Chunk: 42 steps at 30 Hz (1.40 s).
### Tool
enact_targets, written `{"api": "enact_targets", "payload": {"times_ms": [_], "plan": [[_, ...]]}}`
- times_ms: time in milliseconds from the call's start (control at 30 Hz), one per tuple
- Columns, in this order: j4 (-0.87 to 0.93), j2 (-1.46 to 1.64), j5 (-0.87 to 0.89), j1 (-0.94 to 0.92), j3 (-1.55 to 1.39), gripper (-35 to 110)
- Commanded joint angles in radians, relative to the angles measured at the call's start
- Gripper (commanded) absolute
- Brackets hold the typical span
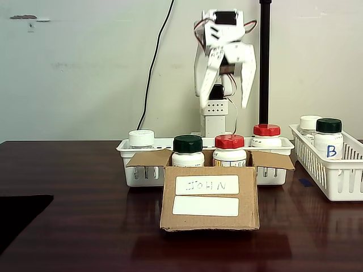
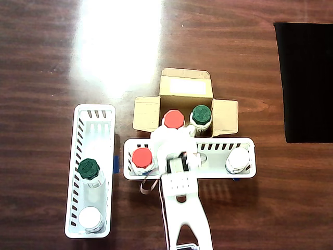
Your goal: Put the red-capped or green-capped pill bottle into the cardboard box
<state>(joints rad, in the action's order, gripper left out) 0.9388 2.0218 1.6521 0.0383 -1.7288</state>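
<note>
The gripper (image 1: pixel 231 79) hangs high above the cardboard box (image 1: pixel 209 204), jaws spread and empty; 2 bottles, red-capped (image 1: pixel 229 149) and green-capped (image 1: pixel 188 151), stand inside.

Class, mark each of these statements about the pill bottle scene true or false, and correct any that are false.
1. The cardboard box holds two bottles. True: a green-capped bottle and a red-capped bottle stand in it.
2. The gripper grips a bottle. False: it hangs open above the box with nothing between its fingers.
3. The upper label on the box reads "JOHN". True.
4. The basket behind the box holds only green-capped bottles. False: it holds another red-capped bottle and a white-capped one.
5. The side basket holds a green-capped bottle marked "B". True.
</note>
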Motion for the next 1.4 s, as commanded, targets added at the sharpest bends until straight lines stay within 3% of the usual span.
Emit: {"api": "enact_targets", "payload": {"times_ms": [0, 133, 300, 667, 867, 1000, 1100, 1367], "plan": [[0.057, 0.195, 0.023, 0.040, -0.078, 17], [0.086, 0.365, 0.069, 0.034, -0.256, -6], [0.109, 0.669, 0.130, -0.017, -0.532, 2], [0.314, 1.399, 0.147, -0.048, -0.968, 0], [0.313, 1.414, 0.132, -0.040, -1.052, 0], [0.218, 1.414, 0.110, -0.012, -1.183, 1], [0.198, 1.391, 0.210, -0.078, -1.233, 1], [0.207, 1.390, -0.094, 0.078, -1.232, 2]]}}
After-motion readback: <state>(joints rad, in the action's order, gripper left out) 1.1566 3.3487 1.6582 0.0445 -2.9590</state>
